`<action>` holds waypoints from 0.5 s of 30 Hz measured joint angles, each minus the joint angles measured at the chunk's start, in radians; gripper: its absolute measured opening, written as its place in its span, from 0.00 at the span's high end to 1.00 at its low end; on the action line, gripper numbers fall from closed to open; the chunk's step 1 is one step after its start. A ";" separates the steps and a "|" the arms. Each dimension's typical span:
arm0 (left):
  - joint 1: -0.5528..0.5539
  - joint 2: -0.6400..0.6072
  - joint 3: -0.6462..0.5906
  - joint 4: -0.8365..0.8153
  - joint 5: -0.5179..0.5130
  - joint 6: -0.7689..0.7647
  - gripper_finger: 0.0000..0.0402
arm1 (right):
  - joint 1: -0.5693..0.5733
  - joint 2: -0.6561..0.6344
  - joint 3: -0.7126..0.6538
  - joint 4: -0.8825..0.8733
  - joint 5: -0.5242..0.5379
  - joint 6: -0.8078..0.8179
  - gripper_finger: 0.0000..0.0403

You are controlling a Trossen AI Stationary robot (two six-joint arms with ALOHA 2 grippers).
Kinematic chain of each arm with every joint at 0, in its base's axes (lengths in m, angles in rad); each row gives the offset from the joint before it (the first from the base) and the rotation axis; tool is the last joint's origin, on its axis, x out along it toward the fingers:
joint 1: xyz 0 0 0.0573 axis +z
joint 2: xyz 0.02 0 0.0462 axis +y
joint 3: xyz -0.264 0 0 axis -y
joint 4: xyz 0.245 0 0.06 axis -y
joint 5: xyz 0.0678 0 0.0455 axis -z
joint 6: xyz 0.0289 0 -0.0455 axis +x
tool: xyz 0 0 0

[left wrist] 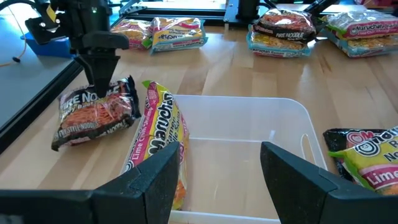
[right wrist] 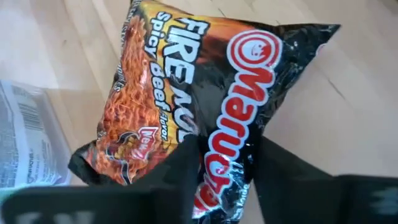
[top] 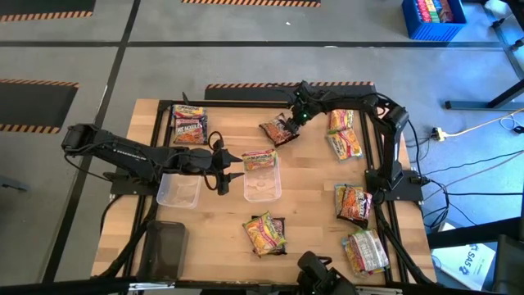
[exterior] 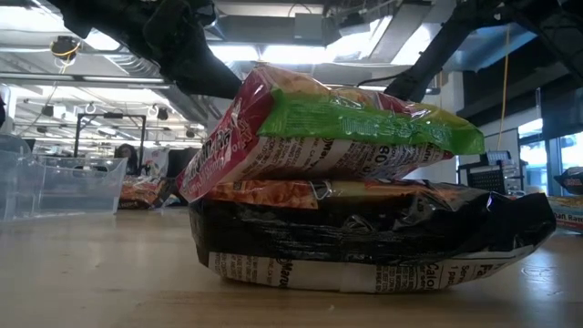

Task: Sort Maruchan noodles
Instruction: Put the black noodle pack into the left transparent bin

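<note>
**Right end effector on a black Fire Spicy Beef packet at the far middle of the counter**

The black crinkly plastic Maruchan Fire Spicy Beef packet (right wrist: 205, 93) lies on the wooden counter (top: 311, 205) near its far edge, just beyond the clear plastic rectangular tray (top: 263, 182). Its long axis runs diagonally across the counter, one end toward the tray. The right end effector (right wrist: 227, 177) stands over the packet's end with one finger on either side of it, narrowed but not fully closed; whether they already pinch the film cannot be told.

In the high view about twelve packets show in seven spots: a stack at the far left (top: 189, 124), the black one, a lime-and-yellow packet (left wrist: 158, 140) propped on edge in the tray's far end, two by the far right corner (top: 344, 135), a pile at the right edge (top: 353, 203), another at the near right (top: 365, 251), and a pile near the middle (top: 264, 233). Stacking makes the count uncertain.

There are two clear trays; the second (top: 178, 190) sits left of the first. The left end effector (left wrist: 221, 177) hovers over the first tray's edge, fingers partly open, holding nothing.
</note>
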 joint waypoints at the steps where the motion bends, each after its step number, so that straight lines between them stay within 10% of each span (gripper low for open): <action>1: 0.000 0.000 0.000 0.000 0.000 0.000 0.46 | -0.001 -0.001 0.000 0.000 -0.002 -0.003 0.79; 15: 0.000 0.000 0.000 0.000 0.000 0.000 0.46 | 0.001 -0.102 -0.003 -0.038 0.116 -0.102 0.99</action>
